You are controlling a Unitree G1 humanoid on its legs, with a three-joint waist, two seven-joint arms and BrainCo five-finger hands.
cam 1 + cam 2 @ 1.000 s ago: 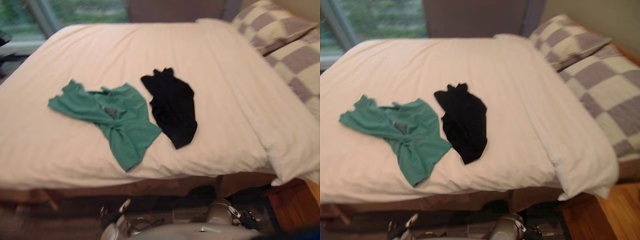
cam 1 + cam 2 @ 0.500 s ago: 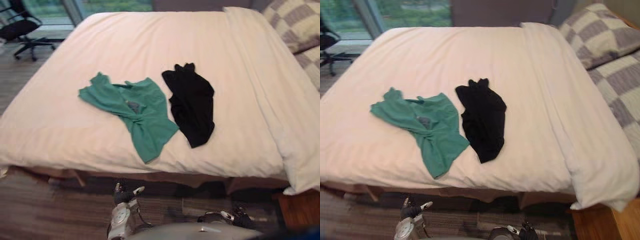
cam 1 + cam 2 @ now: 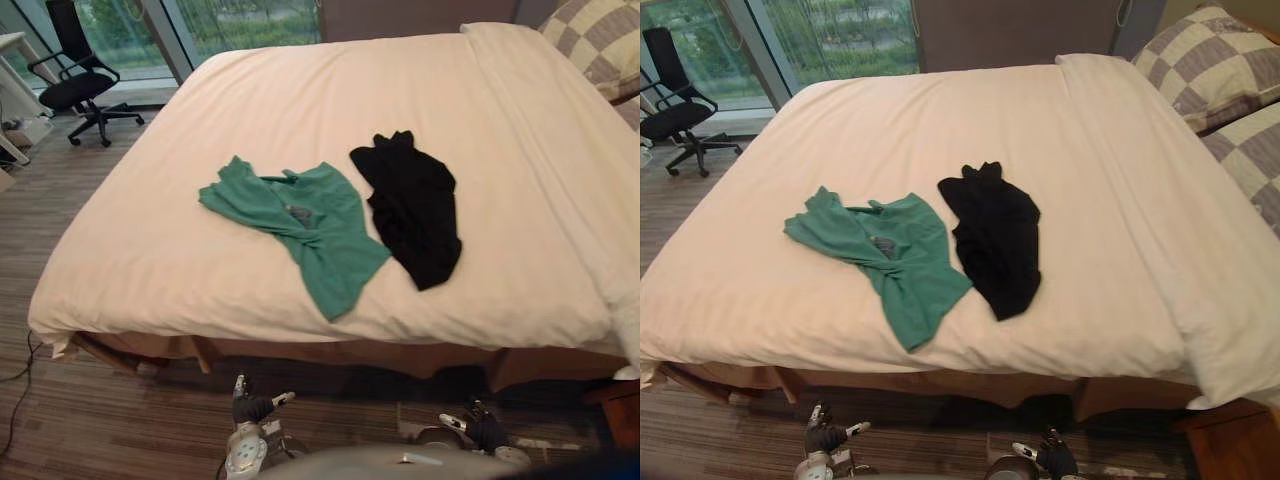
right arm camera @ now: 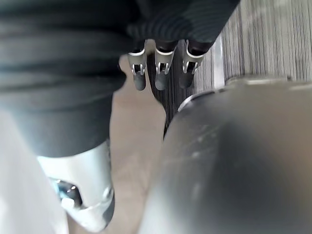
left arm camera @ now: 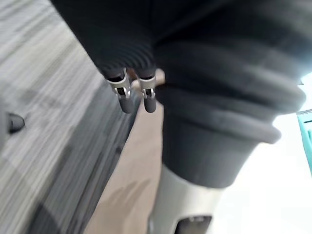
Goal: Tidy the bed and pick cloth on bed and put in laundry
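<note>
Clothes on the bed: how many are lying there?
2. A green top lies left of middle on the bed, near its front edge. A black garment lies just right of it. More may be hidden from view.

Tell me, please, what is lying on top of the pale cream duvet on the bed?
A crumpled green T-shirt and a crumpled black garment lie side by side near the front edge of the cream duvet. Whatever is under the duvet, or under the clothes, is covered.
</note>
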